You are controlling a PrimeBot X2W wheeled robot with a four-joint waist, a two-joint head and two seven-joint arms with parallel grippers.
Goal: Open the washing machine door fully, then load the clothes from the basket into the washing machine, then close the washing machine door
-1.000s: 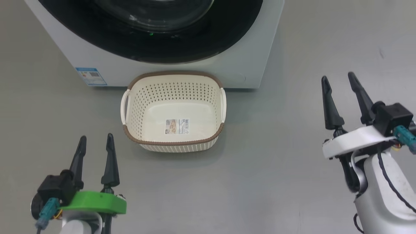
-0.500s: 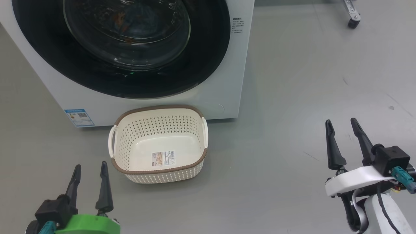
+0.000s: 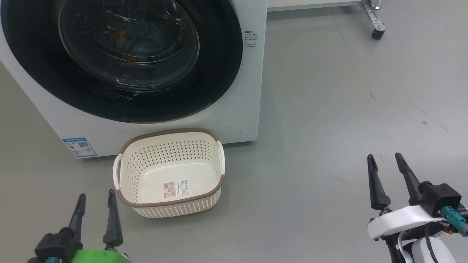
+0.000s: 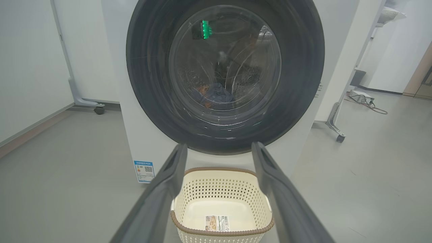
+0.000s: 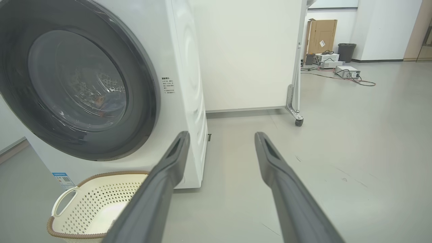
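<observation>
Washing machine door [image 3: 128,47] shut, straight ahead of left end effector [image 3: 95,193], farther from right end effector [image 3: 384,156]; both spread wide, holding nothing; clothes [image 4: 216,96] behind glass.

Grey floor [image 3: 329,146] is bearing the washing machine [image 3: 252,91]; the basket [image 3: 175,211] is sitting just before its front, while a castered foot [image 3: 377,33] is standing well apart.

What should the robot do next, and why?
Probably just park its arms: the basket is empty, the clothes lie behind the glass of the washing machine door, which looks shut, and the left gripper and right gripper stand open, holding nothing.
</observation>
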